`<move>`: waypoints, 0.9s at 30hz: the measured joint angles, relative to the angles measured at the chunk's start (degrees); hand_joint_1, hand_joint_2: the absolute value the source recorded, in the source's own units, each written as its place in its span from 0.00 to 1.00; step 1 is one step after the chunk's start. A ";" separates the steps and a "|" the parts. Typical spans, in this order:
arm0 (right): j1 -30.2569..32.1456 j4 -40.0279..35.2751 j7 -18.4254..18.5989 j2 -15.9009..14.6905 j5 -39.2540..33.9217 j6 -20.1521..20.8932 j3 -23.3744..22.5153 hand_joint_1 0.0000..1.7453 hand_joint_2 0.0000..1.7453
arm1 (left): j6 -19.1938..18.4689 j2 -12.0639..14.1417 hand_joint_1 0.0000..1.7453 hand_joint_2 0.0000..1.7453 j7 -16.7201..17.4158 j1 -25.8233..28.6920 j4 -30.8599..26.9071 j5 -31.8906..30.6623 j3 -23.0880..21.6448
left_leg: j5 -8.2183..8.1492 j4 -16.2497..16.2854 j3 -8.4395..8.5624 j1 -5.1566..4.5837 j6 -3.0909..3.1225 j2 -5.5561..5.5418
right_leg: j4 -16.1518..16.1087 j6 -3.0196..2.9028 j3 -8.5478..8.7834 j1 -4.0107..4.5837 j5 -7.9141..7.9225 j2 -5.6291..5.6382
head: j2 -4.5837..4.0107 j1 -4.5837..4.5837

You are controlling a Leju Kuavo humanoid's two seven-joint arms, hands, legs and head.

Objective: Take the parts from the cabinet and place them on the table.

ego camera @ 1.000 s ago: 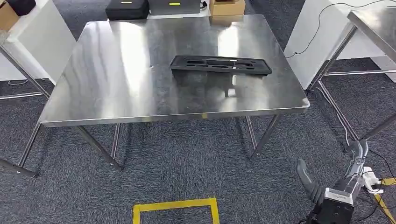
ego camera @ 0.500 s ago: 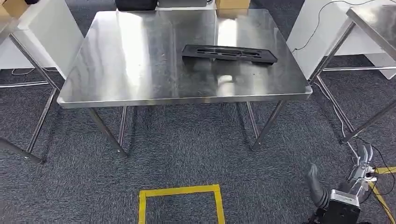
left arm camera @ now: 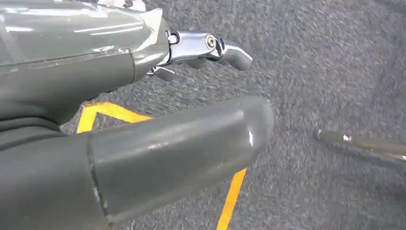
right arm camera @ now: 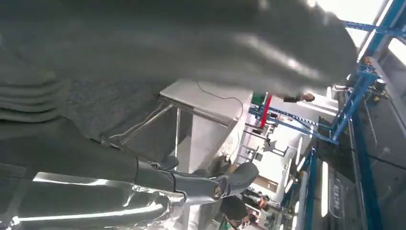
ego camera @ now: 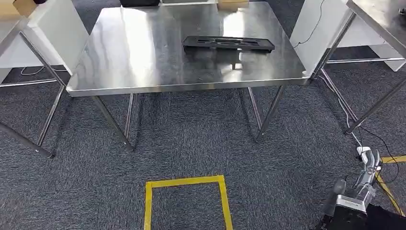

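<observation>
My left hand (left arm camera: 143, 120) has a thick, smooth grey thumb and shiny metal fingers (left arm camera: 210, 48) fixed with a small round screw. My right hand (right arm camera: 191, 184) wears a grey ribbed cover, with dark, glossy fingers (right arm camera: 239, 175).

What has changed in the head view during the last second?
The whole picture shifted, so the camera moved, not the things: the table now appears higher and farther. The right hand sits lower at the picture's corner, holding nothing. The black tray kept its place on the table.
</observation>
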 joint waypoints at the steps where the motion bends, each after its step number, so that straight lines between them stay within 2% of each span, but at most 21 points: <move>1: 0.07 -0.13 -0.02 0.15 0.20 0.09 -0.02 0.00 0.00 | 0.00 0.00 0.00 0.00 -0.11 -0.22 0.00 -0.39 0.04 | -2.88 -5.37 3.36 -0.01 -0.13 -0.19 | 0.62 0.42 -0.68 0.13 0.28 -0.04 | 0.00 -0.11; 2: 0.12 -0.35 -0.09 0.28 0.33 0.20 -0.20 0.00 0.00 | 0.00 0.04 0.00 0.00 -0.22 -0.28 -0.04 -0.50 0.13 | -3.87 -8.33 5.12 -0.43 0.40 -0.42 | 0.97 0.84 -0.94 0.21 0.66 -0.06 | 0.00 -0.07; 4: 0.11 -0.46 -0.20 0.41 0.46 0.57 -0.35 0.00 0.00 | 0.00 0.04 0.00 0.00 -0.26 -0.27 -0.04 -0.85 0.28 | -4.04 -8.43 4.44 -0.85 1.36 -0.40 | 0.75 1.58 -1.38 0.24 1.75 -0.27 | 0.00 -0.09; 6: 0.28 -0.46 -0.26 0.44 0.41 0.74 -0.70 0.00 0.00 | 0.00 -0.09 0.00 0.00 -0.24 -0.18 -0.02 -0.85 0.57 | -2.57 -9.04 3.09 -0.44 2.98 -0.06 | 1.09 2.17 -2.02 -0.11 2.13 -0.10 | 0.00 0.07; 8: 0.42 -0.46 -0.42 0.50 0.35 0.92 -0.87 0.00 0.00 | -0.39 -0.11 0.00 0.00 -0.24 -0.25 -0.04 -0.87 0.96 | -1.45 -9.05 1.52 -0.62 3.90 0.32 | 5.73 1.10 -4.23 -0.03 -3.58 0.34 | 0.00 0.48; 9: 0.40 -0.44 -0.44 0.46 0.28 0.94 -0.90 0.00 0.00 | -0.72 -0.09 0.00 0.00 -0.24 -0.24 -0.07 -0.87 1.24 | -0.69 -9.04 0.53 -0.75 3.86 0.39 | 10.41 0.62 -5.11 -0.04 -7.32 0.37 | 0.00 0.77; 10: 0.42 -0.44 -0.46 0.48 0.24 0.96 -0.96 0.00 0.00 | -0.77 -0.09 0.00 0.00 -0.22 -0.25 -0.09 -0.94 1.42 | 0.03 -8.99 -0.31 -0.92 3.91 0.49 | 14.25 0.48 -5.60 -0.02 -9.55 0.39 | 0.00 0.79; 11: 0.45 -0.44 -0.46 0.48 0.15 0.96 -1.01 0.00 0.00 | -0.81 -0.09 0.00 0.00 -0.15 -0.23 -0.17 -0.98 1.62 | 0.73 -8.93 -1.27 -1.10 3.94 0.57 | 17.40 0.86 -5.75 -0.03 -10.15 0.40 | 0.00 0.96; 12: 0.54 -0.44 -0.46 0.48 0.02 0.96 -1.09 0.00 0.00 | -0.83 -0.15 0.00 0.00 -0.02 -0.22 -0.35 -1.07 1.77 | 1.53 -8.86 -1.82 -1.31 3.95 0.62 | 18.88 1.43 -5.13 -0.01 -9.05 0.41 | 0.00 0.96; 14: 0.75 -0.42 -0.46 0.44 -0.35 0.96 -1.27 0.00 0.00 | -0.85 -0.22 0.00 0.00 0.26 -0.24 -0.70 -1.38 1.88 | 2.93 -8.77 -3.66 -1.71 3.94 0.64 | 15.02 2.27 -0.92 0.18 -5.39 0.48 | 0.00 1.03; 15: 0.80 -0.44 -0.48 0.44 -0.70 0.96 -1.33 0.00 0.00 | -0.87 -0.35 0.00 0.00 0.44 -0.25 -0.90 -1.64 1.95 | 3.56 -8.78 -4.35 -1.88 3.86 0.57 | 9.43 1.85 3.22 0.49 -4.34 0.52 | 0.00 1.03; 16: 0.80 -0.48 -0.59 0.37 -0.96 0.98 -1.44 0.00 0.00 | -0.94 -0.66 0.00 0.00 0.50 -0.27 -0.98 -1.92 1.95 | 4.12 -8.75 -4.66 -1.77 3.71 0.61 | 3.16 0.66 7.32 1.00 -5.51 0.52 | 0.00 0.94; 17: 0.90 -0.50 -0.66 0.35 -1.29 1.18 -1.60 0.00 0.00 | -1.01 -0.76 0.00 0.00 0.52 -0.29 -1.12 -2.25 1.94 | 4.62 -8.67 -4.82 -2.13 3.41 0.60 | -2.10 -0.07 10.80 1.07 -7.25 0.50 | 0.00 0.92; 18: 1.08 -0.63 -0.79 0.37 -1.75 1.37 -2.03 0.00 0.00 | -1.01 -0.87 0.00 0.00 0.59 -0.28 -1.31 -2.62 1.95 | 5.26 -8.98 -4.89 -1.90 3.13 0.66 | -3.84 0.12 11.05 1.38 -7.89 0.52 | 0.00 0.90; 20: 1.35 -0.59 -0.81 0.37 -2.43 2.03 -3.38 0.00 0.00 | -1.09 -1.16 0.00 0.00 0.57 -0.30 -1.40 -3.52 1.94 | 6.68 -9.67 -4.99 -1.52 2.50 0.61 | -3.68 -0.09 10.22 1.71 -6.87 0.50 | 0.00 1.07; 21: 1.43 -0.57 -0.85 0.42 -2.54 2.25 -3.98 0.00 0.00 | -1.25 -1.11 0.00 0.00 0.50 -0.29 -1.49 -3.87 1.95 | 6.97 -9.80 -5.35 -1.85 2.12 0.26 | -4.32 -0.55 9.58 0.81 -5.86 0.41 | 0.00 1.12; 22: 1.35 -0.57 -0.90 0.48 -2.62 2.40 -4.32 0.00 0.00 | -1.31 -1.40 0.00 0.00 0.46 -0.30 -1.51 -4.02 1.88 | 4.72 -8.96 -6.06 -1.68 1.68 -0.11 | -4.17 -0.89 9.48 0.76 -5.27 0.25 | 0.00 1.16; 23: 1.52 -0.57 -0.94 0.52 -2.65 2.47 -4.68 0.00 0.00 | -1.31 -1.51 0.00 0.00 0.44 -0.34 -1.53 -4.13 1.86 | 1.06 -6.29 -6.70 -1.36 1.37 -0.11 | -4.06 -1.53 8.53 0.66 -4.73 0.21 | 0.00 0.79; 25: 1.95 -0.59 -0.96 0.85 -2.62 2.91 -5.58 0.00 0.00 | -1.31 -1.53 0.00 0.00 0.44 -0.60 -1.55 -4.66 1.64 | -5.69 3.17 -8.87 -0.88 0.65 -0.12 | -3.59 -1.59 7.45 0.75 -3.67 0.10 | 0.00 0.53; 26: 2.12 -0.59 -0.98 0.96 -2.56 3.10 -6.01 0.00 0.00 | -1.31 -1.57 0.00 0.00 0.44 -0.85 -1.55 -4.92 1.55 | -6.66 7.28 -9.68 -0.81 0.41 -0.11 | -3.02 -1.45 6.34 0.74 -3.33 0.06 | 0.00 0.39; 27: 2.31 -0.61 -0.98 1.09 -2.51 3.25 -6.55 0.00 0.00 | -1.27 -1.60 0.00 0.00 0.44 -1.13 -1.53 -5.09 1.38 | -5.98 8.92 -9.50 -0.70 0.30 -0.11 | -2.44 -1.35 5.34 0.72 -3.03 0.01 | 0.00 0.26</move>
